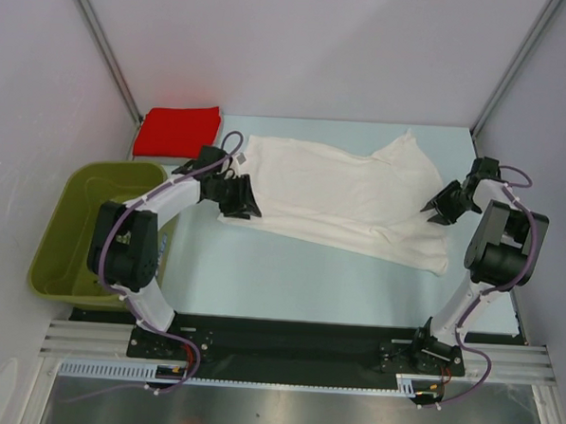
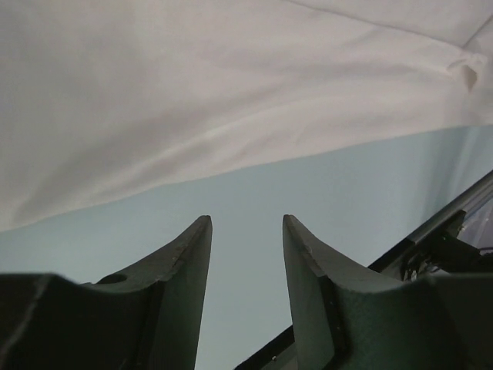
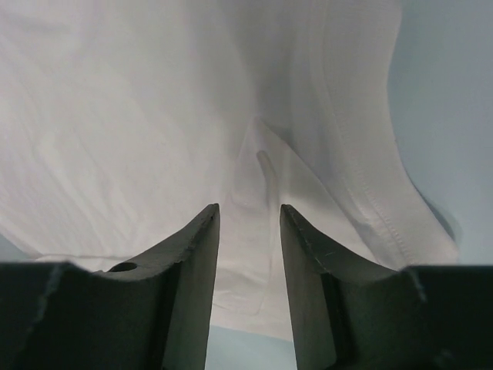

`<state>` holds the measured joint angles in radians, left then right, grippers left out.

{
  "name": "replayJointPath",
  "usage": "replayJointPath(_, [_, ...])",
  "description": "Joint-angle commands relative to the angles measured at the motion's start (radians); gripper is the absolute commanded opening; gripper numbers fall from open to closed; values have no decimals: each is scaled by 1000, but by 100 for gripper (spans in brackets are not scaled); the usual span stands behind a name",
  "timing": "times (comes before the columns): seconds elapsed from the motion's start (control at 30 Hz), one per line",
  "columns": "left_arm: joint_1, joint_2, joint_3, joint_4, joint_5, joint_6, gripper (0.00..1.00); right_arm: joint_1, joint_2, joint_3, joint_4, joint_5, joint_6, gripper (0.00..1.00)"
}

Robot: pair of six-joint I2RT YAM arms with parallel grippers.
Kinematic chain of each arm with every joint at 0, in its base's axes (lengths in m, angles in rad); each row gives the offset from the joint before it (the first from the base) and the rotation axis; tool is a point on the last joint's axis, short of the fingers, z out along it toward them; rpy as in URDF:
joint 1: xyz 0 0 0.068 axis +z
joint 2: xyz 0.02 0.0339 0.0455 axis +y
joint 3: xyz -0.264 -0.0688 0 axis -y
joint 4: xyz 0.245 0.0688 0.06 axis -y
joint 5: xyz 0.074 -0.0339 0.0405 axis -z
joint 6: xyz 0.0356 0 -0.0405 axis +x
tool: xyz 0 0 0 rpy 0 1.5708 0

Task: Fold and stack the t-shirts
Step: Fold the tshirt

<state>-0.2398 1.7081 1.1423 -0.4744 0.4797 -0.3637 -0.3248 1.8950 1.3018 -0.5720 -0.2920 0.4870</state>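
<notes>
Well, my left claw stands parted and empty over the smooth pale-blue table, the soft white t-shirt just ahead of its tips; my right claw, also parted, hangs above that shirt's wrinkled cloth; the flat-folded red t-shirt lies beyond the left claw

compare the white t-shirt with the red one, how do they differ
The white t-shirt lies spread open and rumpled across the middle of the table; the red t-shirt is folded into a compact rectangle at the far left corner. The white t-shirt covers far more surface than the red t-shirt. Both rest on the table.
</notes>
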Motion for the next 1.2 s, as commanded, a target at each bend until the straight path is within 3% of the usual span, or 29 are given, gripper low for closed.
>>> replayJointPath(0.0, [-15,-44,10,66,143,38,48,12,1,-1,20,25,1,43])
replayJointPath(0.37, [-104,-25,22,120,224,-14,49,16,42,-1,57,10,1,41])
replayJointPath(0.47, [-104,-33,8,120,220,-14,48,18,36,4,63,-2,5,28])
replayJointPath(0.6, [-105,-41,-3,120,221,-17,48,21,12,19,52,-25,38,0])
replayJointPath(0.8, [-107,-39,-27,148,230,-35,47,47,2,80,66,-96,110,0])
replayJointPath(1.17, [-110,-34,-64,181,240,-46,47,89,70,200,27,-73,131,0])
